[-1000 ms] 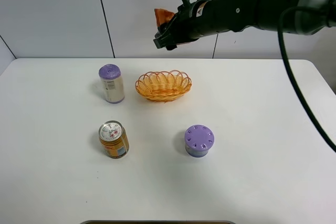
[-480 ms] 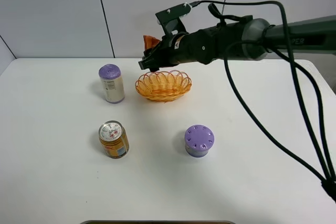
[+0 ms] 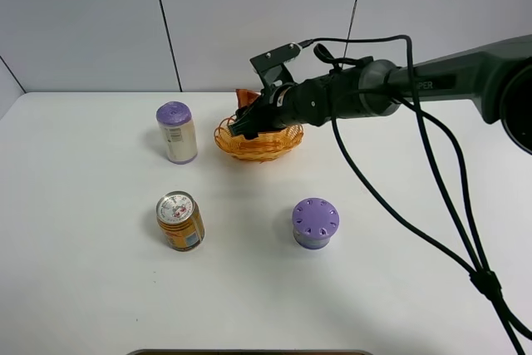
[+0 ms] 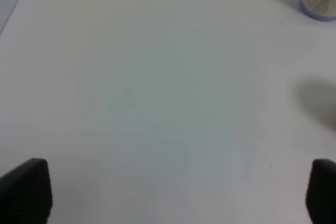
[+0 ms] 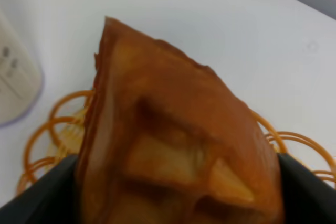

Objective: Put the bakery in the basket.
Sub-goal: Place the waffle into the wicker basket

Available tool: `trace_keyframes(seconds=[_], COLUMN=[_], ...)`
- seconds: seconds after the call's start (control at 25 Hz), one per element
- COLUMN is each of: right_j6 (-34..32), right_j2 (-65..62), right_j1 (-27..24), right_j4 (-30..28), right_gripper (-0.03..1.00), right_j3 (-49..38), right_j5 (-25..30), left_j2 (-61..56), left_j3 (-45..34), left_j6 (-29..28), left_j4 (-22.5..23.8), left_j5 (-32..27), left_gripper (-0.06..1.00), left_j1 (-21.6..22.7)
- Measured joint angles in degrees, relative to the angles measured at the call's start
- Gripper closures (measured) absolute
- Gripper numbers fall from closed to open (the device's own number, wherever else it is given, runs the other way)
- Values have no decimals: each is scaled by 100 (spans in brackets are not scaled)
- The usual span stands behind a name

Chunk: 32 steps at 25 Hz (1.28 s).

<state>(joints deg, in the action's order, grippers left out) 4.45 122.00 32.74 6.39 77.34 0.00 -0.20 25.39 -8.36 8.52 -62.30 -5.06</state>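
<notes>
The right gripper is grasping the waffle, its fingers pinching the wedge from either side. The waffle is hanging over the basket, above the rim at about 11 o'clock, with its narrow end pointing up and away from the gripper. Wicker loops are showing just beneath it in the right wrist view, but whether it is touching them cannot be told. The left gripper is hovering released over the bare table, its fingers spread wide with nothing between them. Seen from the high camera, a white can is standing upright near the basket at 9 o'clock, a yellow can is standing well apart at 7 o'clock, and a purple tub is sitting at 5 o'clock
</notes>
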Motion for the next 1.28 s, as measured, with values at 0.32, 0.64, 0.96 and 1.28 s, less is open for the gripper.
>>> trace_keyframes(seconds=[0.32, 0.64, 0.96, 1.28], right_j6=[0, 0, 0, 50], right_j2=[308, 398, 398, 398], right_j1=[-101, -101, -101, -101], right_j4=[0, 0, 0, -19], right_gripper=[30, 30, 30, 17], right_j3=[0, 0, 0, 0], right_j5=[-333, -582, -596, -603], left_j2=[0, 0, 0, 0], left_j3=[0, 0, 0, 0], left_j6=[0, 0, 0, 0], left_j4=[33, 40, 40, 40], left_j5=[0, 0, 0, 0], left_gripper=[-4, -4, -4, -4], left_j1=[0, 0, 0, 0])
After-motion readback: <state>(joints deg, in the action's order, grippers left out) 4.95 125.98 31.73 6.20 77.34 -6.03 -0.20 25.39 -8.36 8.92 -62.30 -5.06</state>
